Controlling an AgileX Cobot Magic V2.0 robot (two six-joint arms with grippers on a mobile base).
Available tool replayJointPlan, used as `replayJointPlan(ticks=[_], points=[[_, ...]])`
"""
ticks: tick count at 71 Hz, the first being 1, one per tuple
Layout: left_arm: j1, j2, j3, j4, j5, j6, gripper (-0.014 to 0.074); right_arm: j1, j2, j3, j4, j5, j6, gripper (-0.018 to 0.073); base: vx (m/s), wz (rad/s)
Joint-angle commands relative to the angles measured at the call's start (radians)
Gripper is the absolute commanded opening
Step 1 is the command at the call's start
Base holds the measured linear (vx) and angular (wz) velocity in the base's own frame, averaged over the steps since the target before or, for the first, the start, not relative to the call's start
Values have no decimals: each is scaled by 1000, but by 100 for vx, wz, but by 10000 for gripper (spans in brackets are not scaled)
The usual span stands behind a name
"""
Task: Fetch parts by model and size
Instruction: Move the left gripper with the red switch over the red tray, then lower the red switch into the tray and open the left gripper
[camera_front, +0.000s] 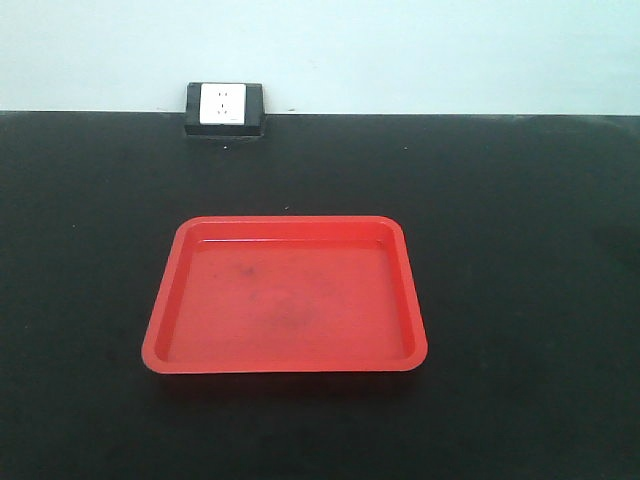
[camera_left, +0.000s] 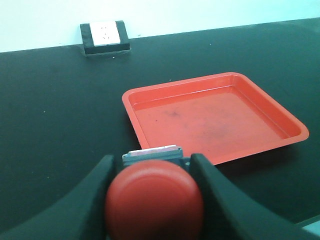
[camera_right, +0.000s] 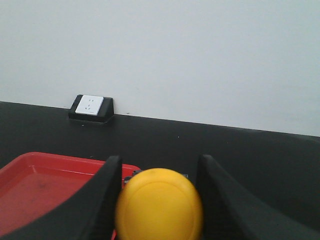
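Now; red-capped switch (camera_left: 154, 202) is gripped by left pincer (camera_left: 152, 161); yellow-capped switch (camera_right: 159, 205) is gripped by right pincer (camera_right: 159, 163); red tray (camera_front: 285, 365) is set on black worktop (camera_front: 520, 300)

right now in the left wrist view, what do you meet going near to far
red-capped push-button switch held in the left tool → red tray → power socket block at the table's far edge
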Motion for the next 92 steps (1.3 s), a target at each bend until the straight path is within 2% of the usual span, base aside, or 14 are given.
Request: replayJointPlan(ticks=[1,19,34,41,53,64,80,92], points=[[-3,21,-25,-3,-78,-9,-6,-3,21,-26,-7,-84,-7,-5,0,0],[-3,23,-25,-4,-79,-9,-6,-3,21,-26,-7,-84,-7,-5,0,0],[-3,45,-41,-61,-86,-31,-4,-3,21,-26,-7,-84,-7,-5,0,0],[-3,125,-86,-61,-87,-87,-3,-3,21,-26,-7,-84,-7,-5,0,0],[-3,329,-206,-64,-85,-82,1,-3,21,-26,-7,-84,-7,-5,0,0],[-3,558,-331,-94,-85,-21,4,-3,21,-26,-7,-84,-7,-5,0,0],[-5,885,-518,-218,-67,139,4,-3,21,-26,-7,-84,-7,-5,0,0],[-5,1099,-616,-221,-61,185,4,-3,21,-26,-7,-84,-7,-5,0,0]])
